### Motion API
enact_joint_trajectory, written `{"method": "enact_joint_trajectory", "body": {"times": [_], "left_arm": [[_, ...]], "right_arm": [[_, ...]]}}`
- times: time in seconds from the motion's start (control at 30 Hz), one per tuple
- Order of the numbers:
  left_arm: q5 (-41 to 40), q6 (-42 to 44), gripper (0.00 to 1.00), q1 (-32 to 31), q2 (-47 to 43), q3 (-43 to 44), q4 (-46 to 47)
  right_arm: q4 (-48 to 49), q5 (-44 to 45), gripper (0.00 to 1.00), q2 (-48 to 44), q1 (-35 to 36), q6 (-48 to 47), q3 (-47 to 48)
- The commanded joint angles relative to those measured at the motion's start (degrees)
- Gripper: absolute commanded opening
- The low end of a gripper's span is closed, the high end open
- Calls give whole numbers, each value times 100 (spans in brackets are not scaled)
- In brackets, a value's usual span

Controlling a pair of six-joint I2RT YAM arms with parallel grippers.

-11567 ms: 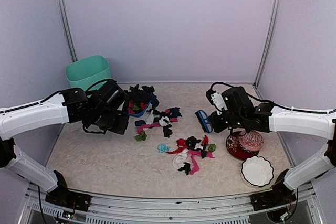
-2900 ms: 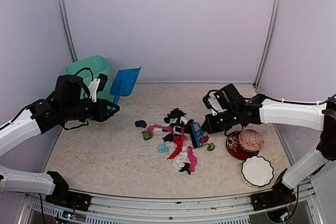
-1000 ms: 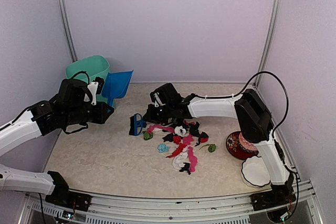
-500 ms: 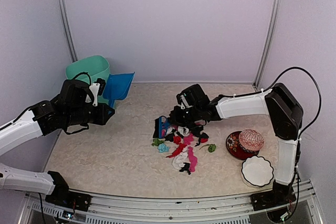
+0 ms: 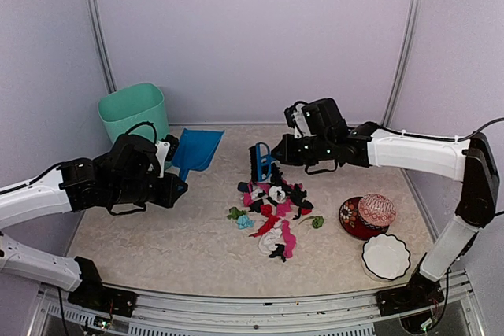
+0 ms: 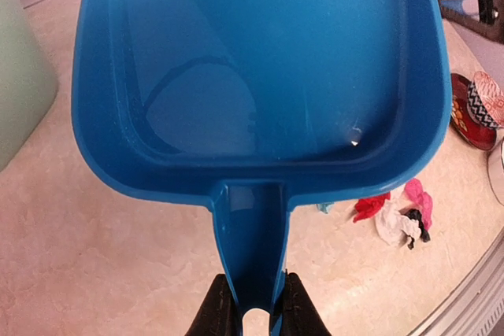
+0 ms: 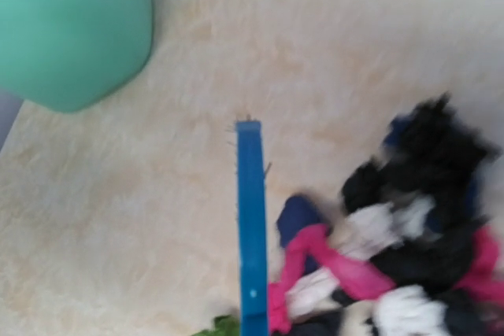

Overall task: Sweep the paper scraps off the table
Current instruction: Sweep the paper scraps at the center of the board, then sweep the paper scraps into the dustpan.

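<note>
The blue brush (image 5: 260, 163) has come off the left flank of the paper scraps (image 5: 276, 206), where it stood half a second ago, and now stands lifted at the far edge of the heap. The right gripper (image 5: 279, 154) pinches it, though the wrist view hides the fingers themselves. The navy bit that lay alone out to the left a few seconds back is gone from there, pulled in with the rest. One green scrap (image 5: 234, 212) and a teal one still sit just outside the heap's near-left edge.

The blue dustpan (image 6: 260, 76) is still held up beside the green bin (image 5: 132, 112). The left gripper (image 6: 253, 304) is clamped on its handle, and the pan is empty. I judge the gathering mostly done and the loading about to start.

Seen from the right jaws, the scraps lie just below and to the right of the brush blade, which is lifted clear of them above the table (image 5: 157, 234). From the left jaws they lie ahead and off to the right, past the pan's right rim, well apart from its mouth, so the pan must close that gap before a stroke lands anything in it
</note>
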Motion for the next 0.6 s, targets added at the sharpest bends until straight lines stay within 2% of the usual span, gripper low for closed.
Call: {"method": "enact_joint_trajectory", "body": {"times": [0.0, 0.27, 0.57], "left_arm": [[-225, -596, 0, -500, 112, -114, -120], [-488, -1344, 0, -1495, 599, -107, -782], [11, -1849, 0, -2189, 1222, -95, -1631]], "right_arm": [[-563, 981, 0, -565, -135, -873, 1], [-596, 2295, 0, -644, -330, -2594, 43], [-45, 2453, 0, 181, -435, -4696, 286]]}}
